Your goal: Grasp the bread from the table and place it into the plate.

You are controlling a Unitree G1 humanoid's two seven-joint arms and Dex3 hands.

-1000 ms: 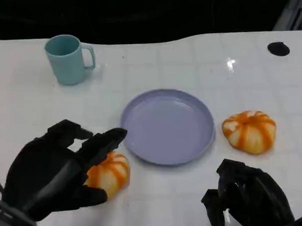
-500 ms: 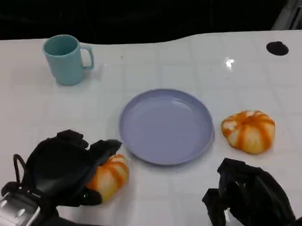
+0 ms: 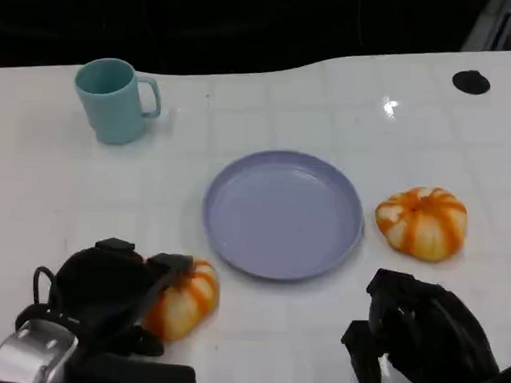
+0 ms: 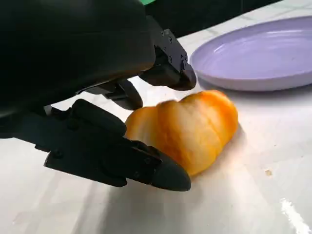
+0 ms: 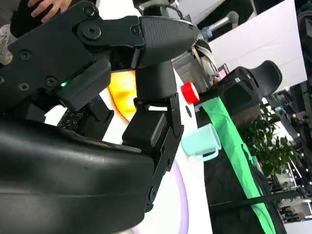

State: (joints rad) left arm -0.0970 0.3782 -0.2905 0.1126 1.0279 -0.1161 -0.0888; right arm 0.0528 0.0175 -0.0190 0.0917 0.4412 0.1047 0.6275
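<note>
Left hand (image 3: pixel 107 291) sits at the near left of the table (image 3: pixel 268 99), fingers (image 4: pixel 146 168) cupped around the bread (image 3: pixel 181 296) on both sides; contact cannot be confirmed. The bread lies on the table just beside the plate's (image 3: pixel 282 213) near-left rim. Plate contains nothing. Second bread (image 3: pixel 421 222) lies right of the plate. Right hand (image 3: pixel 419 339), near right, has its fingers curled in, holding nothing.

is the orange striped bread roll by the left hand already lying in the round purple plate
No, the orange striped bread roll lies on the white table just outside the round purple plate, with the left hand around it.
</note>
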